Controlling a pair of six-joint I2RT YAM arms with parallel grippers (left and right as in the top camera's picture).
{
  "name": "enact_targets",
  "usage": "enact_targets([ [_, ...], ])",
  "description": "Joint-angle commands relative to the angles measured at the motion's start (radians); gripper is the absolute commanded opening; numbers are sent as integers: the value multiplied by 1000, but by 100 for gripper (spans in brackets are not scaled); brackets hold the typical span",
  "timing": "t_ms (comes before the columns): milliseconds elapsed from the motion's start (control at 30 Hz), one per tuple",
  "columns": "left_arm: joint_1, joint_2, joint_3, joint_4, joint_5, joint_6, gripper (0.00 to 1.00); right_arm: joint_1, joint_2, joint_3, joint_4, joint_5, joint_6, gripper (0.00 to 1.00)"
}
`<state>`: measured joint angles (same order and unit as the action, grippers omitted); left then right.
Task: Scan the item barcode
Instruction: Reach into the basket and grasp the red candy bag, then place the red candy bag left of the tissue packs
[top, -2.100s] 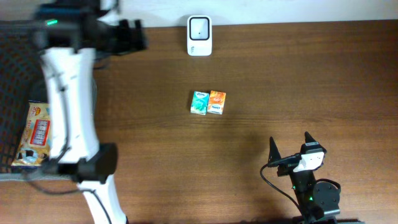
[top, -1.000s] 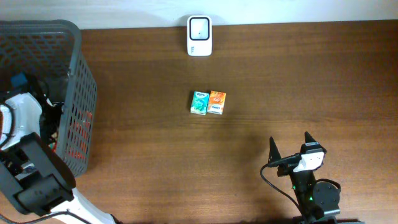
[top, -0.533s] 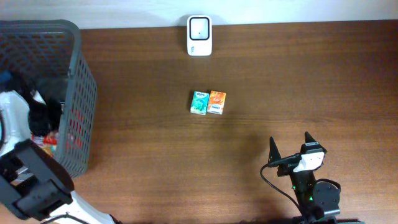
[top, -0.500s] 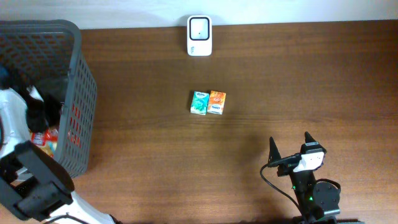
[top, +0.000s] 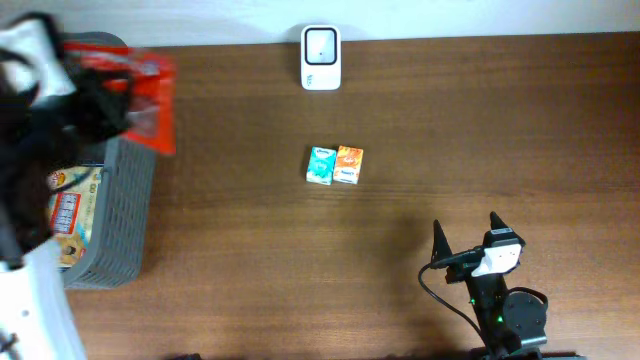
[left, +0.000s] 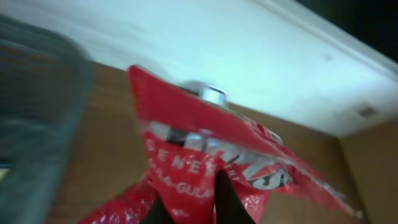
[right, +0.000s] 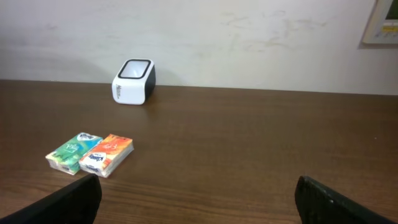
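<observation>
Left claw (left: 189, 202): you have it clamped on the lower part of the red packet (left: 205, 155). Its dark fingers (left: 225, 198) pinch the foil from both sides.
Red packet: in the overhead view you see it held in the air at the far-left corner of the worktop (top: 520, 120), over the far rim of the basket (top: 110, 230). It is blurred there.
Basket: it stands at the worktop's left edge, and a yellow snack bag (top: 68, 212) lies inside it.
Right claw (top: 466, 226): you have it wide open and holding nothing, by the near edge toward the right.
Scanner (top: 321, 57): it stands upright at the far edge, about midway along it.
Tissue packs: a green tissue pack (top: 320, 164) and an orange tissue pack (top: 348, 164) lie touching side by side at the worktop's middle, well apart from both claws.
</observation>
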<state>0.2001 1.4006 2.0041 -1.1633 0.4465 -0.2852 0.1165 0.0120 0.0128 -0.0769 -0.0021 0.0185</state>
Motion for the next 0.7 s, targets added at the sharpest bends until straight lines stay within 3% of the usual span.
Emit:
enact_targets([
  [0,-188,71,7,7,8,-17,0,-6,-6,-7,-3,-2,1,98],
  [133,-407,272,7,-2,-302,-29,0,-6,-6,-7,-3,-2,1,98],
  [233,-521,461,7,-28,-592,-272,0,-6,-6,-7,-3,-2,1,98],
  [367,-589,684,7,-23,-621,-431,0,-6,-6,-7,-3,-2,1,99],
  [567,-608,924,7,20,-651,-542,0,-6,-6,-7,-3,-2,1,98],
  [667,-617,981,7,27,-544,-578,0,-6,-6,-7,-3,-2,1,99],
])
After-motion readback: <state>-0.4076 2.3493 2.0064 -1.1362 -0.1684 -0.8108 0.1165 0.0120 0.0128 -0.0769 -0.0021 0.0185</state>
